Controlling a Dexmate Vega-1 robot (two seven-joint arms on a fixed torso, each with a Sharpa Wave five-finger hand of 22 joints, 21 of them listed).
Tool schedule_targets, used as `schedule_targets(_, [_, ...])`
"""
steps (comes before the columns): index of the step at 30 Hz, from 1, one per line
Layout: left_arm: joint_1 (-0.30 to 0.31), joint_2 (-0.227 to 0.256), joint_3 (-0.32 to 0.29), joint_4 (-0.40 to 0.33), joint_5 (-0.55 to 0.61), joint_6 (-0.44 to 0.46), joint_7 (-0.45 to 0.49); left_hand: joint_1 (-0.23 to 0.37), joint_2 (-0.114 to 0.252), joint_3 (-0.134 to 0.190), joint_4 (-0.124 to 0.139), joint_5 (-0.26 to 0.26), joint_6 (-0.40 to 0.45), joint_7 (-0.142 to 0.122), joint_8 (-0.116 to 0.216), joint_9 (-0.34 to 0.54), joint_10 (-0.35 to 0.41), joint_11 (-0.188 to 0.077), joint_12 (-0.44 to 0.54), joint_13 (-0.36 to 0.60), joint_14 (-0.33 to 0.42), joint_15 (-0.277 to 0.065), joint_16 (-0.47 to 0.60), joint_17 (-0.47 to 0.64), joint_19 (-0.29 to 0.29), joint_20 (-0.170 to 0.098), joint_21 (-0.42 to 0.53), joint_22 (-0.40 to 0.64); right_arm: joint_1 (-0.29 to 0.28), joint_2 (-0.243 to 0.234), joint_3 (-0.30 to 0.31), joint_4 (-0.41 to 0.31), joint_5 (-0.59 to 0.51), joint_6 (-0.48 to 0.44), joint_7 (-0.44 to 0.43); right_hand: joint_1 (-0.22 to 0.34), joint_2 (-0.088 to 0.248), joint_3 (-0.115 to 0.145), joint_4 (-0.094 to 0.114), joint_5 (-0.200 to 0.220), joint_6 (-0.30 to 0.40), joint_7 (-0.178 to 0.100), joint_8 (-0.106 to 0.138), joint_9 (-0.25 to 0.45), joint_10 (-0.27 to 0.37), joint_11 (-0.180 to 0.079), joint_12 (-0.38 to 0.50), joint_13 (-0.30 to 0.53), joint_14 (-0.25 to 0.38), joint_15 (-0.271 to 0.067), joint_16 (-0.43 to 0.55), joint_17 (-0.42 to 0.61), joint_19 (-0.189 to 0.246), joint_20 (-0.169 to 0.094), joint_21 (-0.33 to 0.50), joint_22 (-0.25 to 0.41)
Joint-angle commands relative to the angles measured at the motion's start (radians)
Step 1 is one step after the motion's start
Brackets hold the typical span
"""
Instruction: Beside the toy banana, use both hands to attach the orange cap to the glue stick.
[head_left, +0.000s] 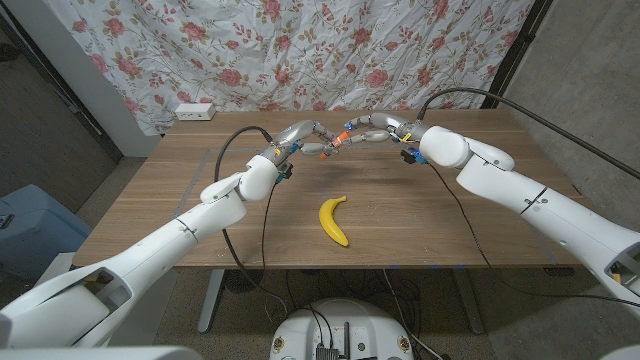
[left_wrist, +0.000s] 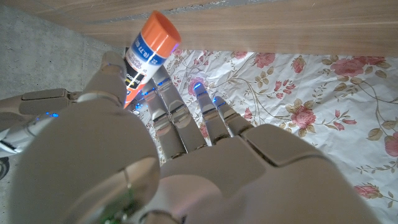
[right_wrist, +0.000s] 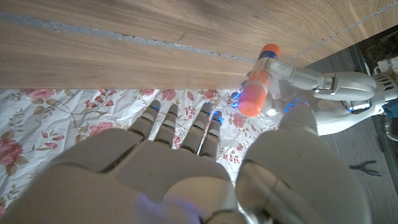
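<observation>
Behind the wooden table (head_left: 200, 215) hangs a floral curtain (head_left: 330, 50), with a white power strip (head_left: 194, 111) by the table's far left corner; a grey wall closes the robot's right side. Both hands are raised above the far half of the table, meeting near its middle, with the toy banana (head_left: 334, 220) lying on the wood nearer the robot, well apart from them.

Left hand (head_left: 300, 140): in its wrist view the glue stick (left_wrist: 144, 55) is pinched between thumb and a finger, the other fingers spread and straight. Right hand (head_left: 372, 128): the fingers seen in its wrist view are extended; the orange cap (right_wrist: 254, 98) sits just beside its thumb side, but whether the right hand has a firm hold on it cannot be told. The orange end toward the right hand and a second orange end at the far tip both show — whether the cap is fully seated cannot be judged.

Step in hand, as judged: pulling cap off tube. To do it well, keep the two axes in line, pull along the tube rather than across it, and let the left hand brace against the pull so the pinch does not slip. A tilted cap would jam.

Room for moving: open air above the table on all sides of the hands. Black cables (head_left: 262, 215) trail from both wrists over the wood — any lowering toward the banana should avoid dragging them across it. Both side edges of the table are well clear of the work.
</observation>
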Motion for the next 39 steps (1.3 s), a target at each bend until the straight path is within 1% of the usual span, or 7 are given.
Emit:
schedule_targets(1, [-0.008, 0.004, 0.000, 0.006, 0.003, -0.004, -0.010, 0.003, 0.032, 0.011, 0.004, 0.007, 0.101, 0.011, 0.011, 0.005, 0.003, -0.004, 0.006, 0.002, -0.004, -0.132, 0.003, 0.003, 0.000, -0.034, 0.007, 0.002, 0.009, 0.005, 0.019, 0.067, 0.078, 0.078, 0.033, -0.041, 0.005, -0.017, 0.010, 0.012, -0.063, 0.007, -0.001, 0.001, -0.083, 0.022, -0.006, -0.003, -0.073, 0.029, -0.013, -0.003, -0.027, 0.005, 0.004, 0.004])
schedule_targets(7, [-0.020, 0.001, 0.003, 0.019, 0.001, -0.012, -0.017, 0.004, 0.032, 0.011, 0.004, 0.007, 0.102, 0.011, 0.012, 0.005, 0.003, -0.004, 0.006, 0.002, -0.004, -0.132, 0.004, 0.003, 0.001, -0.033, 0.007, 0.002, -0.015, 0.008, 0.044, 0.109, 0.110, 0.164, -0.011, -0.067, 0.018, -0.024, 0.022, 0.009, -0.125, 0.012, -0.007, 0.000, -0.123, 0.029, -0.004, -0.005, -0.129, 0.038, -0.019, -0.004, -0.042, 0.001, 0.004, 0.004])
schedule_targets(16, [-0.034, -0.007, 0.006, 0.035, 0.001, -0.016, -0.019, 0.005, 0.033, 0.011, 0.003, 0.007, 0.102, 0.011, 0.012, 0.005, 0.004, -0.004, 0.006, 0.002, -0.004, -0.132, 0.004, 0.003, 0.001, -0.033, 0.007, 0.002, -0.031, 0.013, 0.065, 0.159, 0.134, 0.264, -0.044, -0.116, 0.029, -0.037, 0.046, 0.000, -0.146, 0.017, -0.002, 0.000, -0.166, 0.025, -0.003, -0.006, -0.163, 0.040, -0.015, -0.003, -0.060, -0.005, 0.003, 0.004])
schedule_targets(25, [-0.046, -0.018, 0.009, 0.054, 0.003, -0.018, -0.008, 0.004, 0.032, 0.010, 0.004, 0.007, 0.102, 0.011, 0.012, 0.005, 0.004, -0.004, 0.006, 0.002, -0.004, -0.132, 0.003, 0.003, 0.001, -0.033, 0.007, 0.002, -0.052, 0.016, 0.079, 0.179, 0.143, 0.301, -0.071, -0.164, 0.047, -0.047, 0.072, -0.012, -0.156, 0.027, 0.003, -0.001, -0.184, 0.016, 0.001, -0.008, -0.190, 0.035, -0.013, -0.001, -0.068, -0.008, 0.005, 0.005])
schedule_targets(30, [-0.047, -0.019, 0.009, 0.058, 0.005, -0.013, 0.000, 0.005, 0.033, 0.011, 0.003, 0.007, 0.101, 0.010, 0.012, 0.005, 0.004, -0.004, 0.006, 0.002, -0.004, -0.134, 0.003, 0.002, 0.002, -0.033, 0.007, 0.002, -0.072, 0.018, 0.088, 0.185, 0.131, 0.324, -0.110, -0.181, 0.048, -0.053, 0.079, -0.016, -0.157, 0.041, 0.005, -0.001, -0.185, 0.014, 0.003, -0.009, -0.195, 0.027, -0.010, -0.001, -0.069, -0.005, 0.006, 0.005])
schedule_targets(34, [-0.047, -0.018, 0.008, 0.058, 0.005, -0.011, 0.005, 0.005, 0.033, 0.011, 0.004, 0.007, 0.100, 0.010, 0.011, 0.005, 0.004, -0.004, 0.006, 0.002, -0.004, -0.135, 0.003, 0.003, 0.002, -0.033, 0.007, 0.002, -0.091, 0.020, 0.094, 0.183, 0.093, 0.342, -0.163, -0.215, 0.049, -0.066, 0.092, -0.028, -0.110, 0.050, 0.023, -0.001, -0.157, 0.009, 0.017, -0.010, -0.182, -0.012, 0.003, -0.003, -0.063, -0.004, 0.010, 0.005])
schedule_targets(39, [-0.045, -0.019, 0.006, 0.058, 0.005, -0.008, 0.013, 0.005, 0.033, 0.011, 0.004, 0.007, 0.102, 0.012, 0.012, 0.005, 0.004, -0.004, 0.006, 0.002, -0.004, -0.134, 0.003, 0.003, 0.002, -0.033, 0.007, 0.002, -0.118, 0.031, 0.106, 0.196, 0.088, 0.383, -0.211, -0.222, 0.052, -0.068, 0.095, -0.031, -0.116, 0.050, 0.019, -0.002, -0.154, 0.007, 0.017, -0.010, -0.177, -0.019, 0.006, -0.004, -0.059, -0.005, 0.012, 0.005])
